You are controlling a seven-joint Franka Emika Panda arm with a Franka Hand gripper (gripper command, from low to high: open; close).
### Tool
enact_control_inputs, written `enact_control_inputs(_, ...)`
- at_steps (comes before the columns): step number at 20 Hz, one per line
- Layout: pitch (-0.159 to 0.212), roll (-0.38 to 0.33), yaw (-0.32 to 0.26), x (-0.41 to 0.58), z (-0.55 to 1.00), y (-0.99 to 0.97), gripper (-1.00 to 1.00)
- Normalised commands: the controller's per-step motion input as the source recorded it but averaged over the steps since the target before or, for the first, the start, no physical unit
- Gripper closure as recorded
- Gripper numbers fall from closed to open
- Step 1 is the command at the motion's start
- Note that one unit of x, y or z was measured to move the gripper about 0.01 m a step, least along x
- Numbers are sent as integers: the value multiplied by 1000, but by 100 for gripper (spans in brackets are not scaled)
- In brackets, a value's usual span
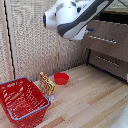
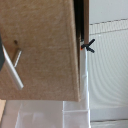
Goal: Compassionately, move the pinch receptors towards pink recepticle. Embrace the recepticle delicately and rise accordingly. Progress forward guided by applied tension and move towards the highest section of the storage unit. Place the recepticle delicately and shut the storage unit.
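The bulky white arm [image 1: 72, 17] reaches across the top of the exterior view to the brown dresser [image 1: 107, 47] at that view's right. A small dark and blue part [image 1: 88, 31] shows under the white block, by the left edge of the drawer fronts; I take it for the gripper and cannot tell how the jaws stand. A dark strip [image 1: 112, 21] lies above the upper bar-handled drawer. The wrist view is filled by a brown drawer front [image 2: 45, 45] with a silver bar handle [image 2: 15, 70]; no fingers show there. The pink mug is out of view.
A large red wire basket [image 1: 21, 100] stands on the wooden floor at the exterior view's lower left. A small patterned box [image 1: 47, 84] and a shallow red bowl [image 1: 61, 78] stand beside it. Beige slatted panels [image 1: 35, 35] form the back wall.
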Motion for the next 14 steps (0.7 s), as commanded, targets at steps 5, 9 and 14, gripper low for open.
enact_control_inputs(5,0,-2,-7,-49,-75,-165,-100)
enact_control_inputs(9,7,0,-8,-18,-1,-221,-100)
enact_control_inputs(14,29,46,0,-68,81,-304,-100)
